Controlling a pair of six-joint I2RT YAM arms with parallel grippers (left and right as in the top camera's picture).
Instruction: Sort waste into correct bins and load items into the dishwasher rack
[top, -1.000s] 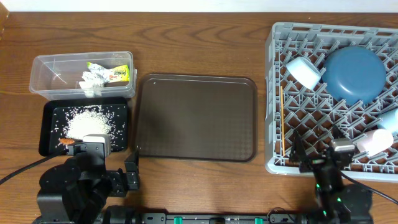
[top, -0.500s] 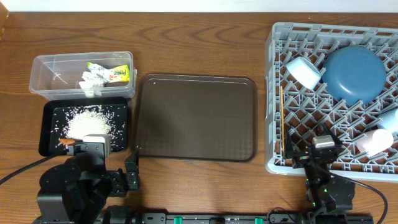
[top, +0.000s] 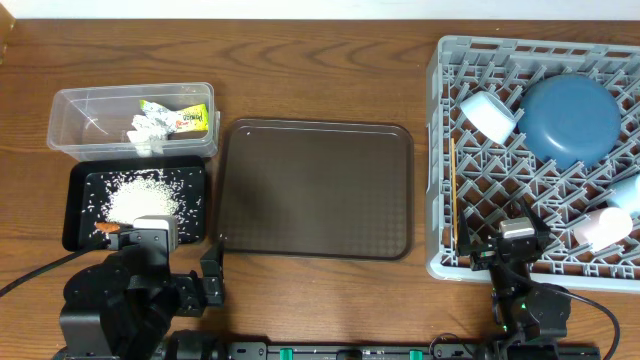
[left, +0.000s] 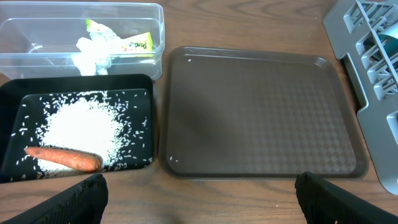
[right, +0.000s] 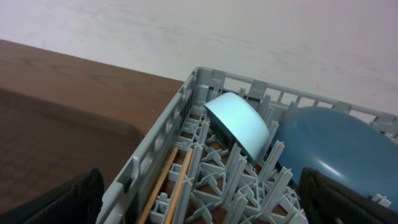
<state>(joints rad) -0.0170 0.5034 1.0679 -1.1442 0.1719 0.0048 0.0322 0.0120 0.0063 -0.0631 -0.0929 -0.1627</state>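
Here, yellow-green wrapper (left: 135, 43) in clear tub (left: 31, 62), lettering seemingly unreadable.

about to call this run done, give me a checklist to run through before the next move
1. No waste or dishes on the brown serving tray: ok.
2. Inside the clear tub, the wrapper and paper scraps: ok.
3. Inside the black tray, the rice and carrot piece: ok.
4. Inside the rack, the blue dish, white bowl, chopsticks, pink cup, light blue cup: ok.
5. Both left gripper and right gripper open and holding nothing: ok.
6. Whether the pink cup sits firmly: cannot tell.
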